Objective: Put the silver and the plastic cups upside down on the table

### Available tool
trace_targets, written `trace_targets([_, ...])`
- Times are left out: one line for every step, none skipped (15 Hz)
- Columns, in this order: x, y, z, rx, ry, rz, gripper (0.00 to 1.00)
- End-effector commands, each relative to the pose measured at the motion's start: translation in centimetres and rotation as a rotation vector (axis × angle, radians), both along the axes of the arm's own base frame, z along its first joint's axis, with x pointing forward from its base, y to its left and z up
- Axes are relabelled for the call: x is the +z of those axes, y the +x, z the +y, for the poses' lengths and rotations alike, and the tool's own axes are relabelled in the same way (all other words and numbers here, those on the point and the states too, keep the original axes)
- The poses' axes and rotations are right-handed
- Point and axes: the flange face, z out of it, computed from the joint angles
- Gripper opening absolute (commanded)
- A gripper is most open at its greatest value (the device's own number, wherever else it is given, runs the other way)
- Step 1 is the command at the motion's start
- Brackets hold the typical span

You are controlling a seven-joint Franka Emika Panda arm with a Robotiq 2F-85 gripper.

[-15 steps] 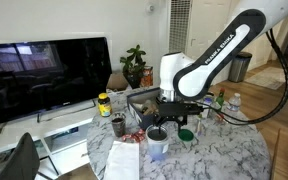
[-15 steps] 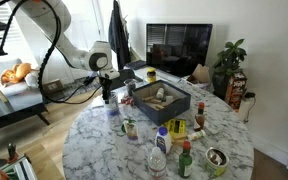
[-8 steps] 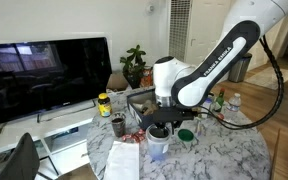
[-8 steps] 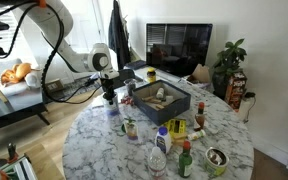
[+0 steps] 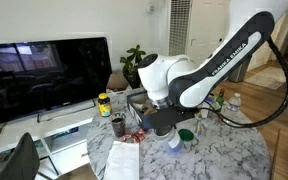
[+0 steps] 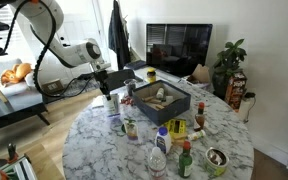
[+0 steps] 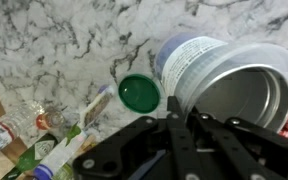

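Between the closed fingers of the claw (image 7: 186, 120), gripped at its rim, the plastic cup (image 7: 224, 78) is tipped over, its open mouth showing it empty. Just beside the claw's tips a green lid (image 7: 139, 93) lies on the marble surface (image 7: 64, 40); bottles (image 7: 52, 148) lie farther off to the side.

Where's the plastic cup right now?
In the wrist view the plastic cup is at the right, tipped in the claw, next to the round green lid on the marble table.
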Motion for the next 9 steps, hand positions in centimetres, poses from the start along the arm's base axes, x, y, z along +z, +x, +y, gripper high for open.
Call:
trace_targets([0.0, -0.7, 1.4, 0.113, -0.135, 0.080, 0.02])
trace_targets([-0.9, -0.8, 2.1, 0.146, -0.136, 0.108, 0.02])
trace_targets([-1.9, -0.9, 2.5, 0.175, -0.135, 0.127, 0.02])
trace_targets([-2.9, -0.9, 2.6, 0.192, -0.144, 0.139, 0.02])
trace_targets([-3.8, -0.8, 2.8, 0.209, -0.133, 0.147, 0.02])
trace_targets([-4.7, -0.8, 2.9, 0.222, -0.137, 0.158, 0.02])
trace_targets([-5.0, -0.6, 3.0, 0.234, -0.145, 0.161, 0.02])
trace_targets([-5.0, -0.3, 3.2, 0.245, -0.143, 0.164, 0.10])
trace_targets([-5.3, -0.1, 3.2, 0.249, -0.141, 0.170, 0.33])
